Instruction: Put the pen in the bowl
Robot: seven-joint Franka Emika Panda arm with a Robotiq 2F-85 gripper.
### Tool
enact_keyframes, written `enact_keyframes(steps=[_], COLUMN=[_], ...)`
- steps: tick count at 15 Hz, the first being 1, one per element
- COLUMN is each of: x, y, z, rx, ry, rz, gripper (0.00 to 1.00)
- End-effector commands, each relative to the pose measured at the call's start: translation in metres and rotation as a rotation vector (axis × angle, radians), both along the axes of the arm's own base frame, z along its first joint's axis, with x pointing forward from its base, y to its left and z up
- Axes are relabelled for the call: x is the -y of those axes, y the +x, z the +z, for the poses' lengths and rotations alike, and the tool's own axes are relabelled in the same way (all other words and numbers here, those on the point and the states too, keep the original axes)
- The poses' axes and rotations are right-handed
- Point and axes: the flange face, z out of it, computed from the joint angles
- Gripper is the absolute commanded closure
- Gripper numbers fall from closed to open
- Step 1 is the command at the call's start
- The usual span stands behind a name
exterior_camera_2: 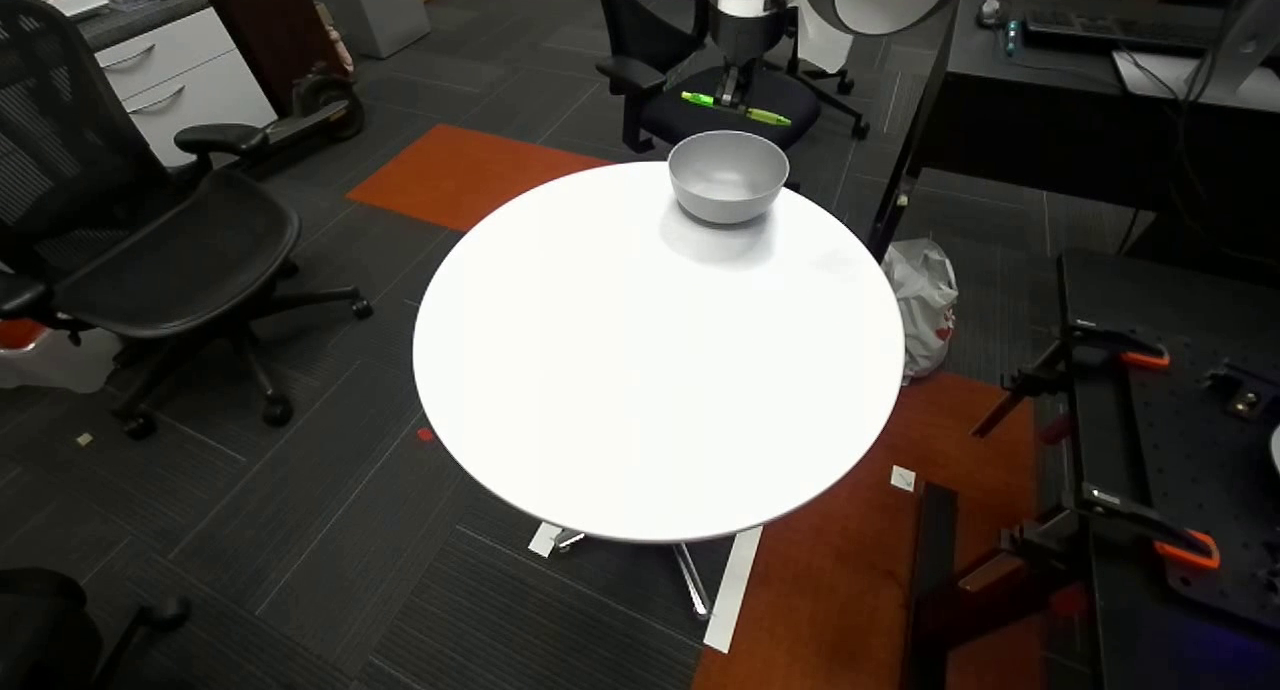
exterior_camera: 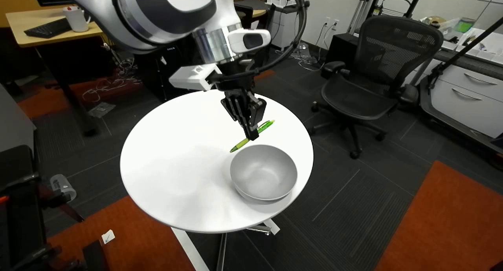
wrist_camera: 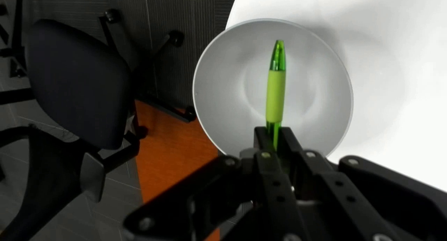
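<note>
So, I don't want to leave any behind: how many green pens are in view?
1: the green pen, held in the gripper and not yet in the bowl; others could be hidden.

White arm (exterior_camera: pixel 151 19), dark grey panel (exterior_camera: pixel 169 22), silvery collar (exterior_camera: pixel 212 45), looping black cable (exterior_camera: pixel 301 19), black pincer (wrist_camera: pixel 274 136) (dotted with round screw heads (wrist_camera: pixel 353 161))
</note>
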Motion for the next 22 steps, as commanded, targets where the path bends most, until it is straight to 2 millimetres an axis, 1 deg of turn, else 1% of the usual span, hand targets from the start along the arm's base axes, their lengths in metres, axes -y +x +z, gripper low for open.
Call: enact_keyframes(steps=[1, 5, 6, 8, 11, 14, 15, 16, 17, 18, 19, 22], x=[0.003, 0.008, 0.01, 0.013, 0.016, 0.017, 0.018, 0.018, 0.019, 0.018, 0.017, 0.017], y=[0.004, 0.002, 0.002, 0.001, 0.0, 0.0, 0.0, 0.0, 0.0, 0.0, -0.003, -0.002], z=[-0.021, -0.044, -0.047, -0.051, -0.053, -0.05, -0.049, -0.048, -0.048, -0.047, -0.052, -0.052], rx=[0.017, 0.018, 0.019, 0.022, 0.024, 0.03, 0.032, 0.035, 0.037, 0.03, 0.007, 0.01], ry=[0.007, 0.032, 0.035, 0.042, 0.05, 0.049, 0.048, 0.048, 0.049, 0.067, 0.048, 0.054], rz=[-0.059, -0.097, -0.107, -0.126, -0.142, -0.146, -0.147, -0.148, -0.148, -0.136, -0.132, -0.139], gripper=[0.97, 0.97, 0.68, 0.58, 0.34, 0.12, 0.04, 0.01, 0.0, 0.0, 0.01, 0.0])
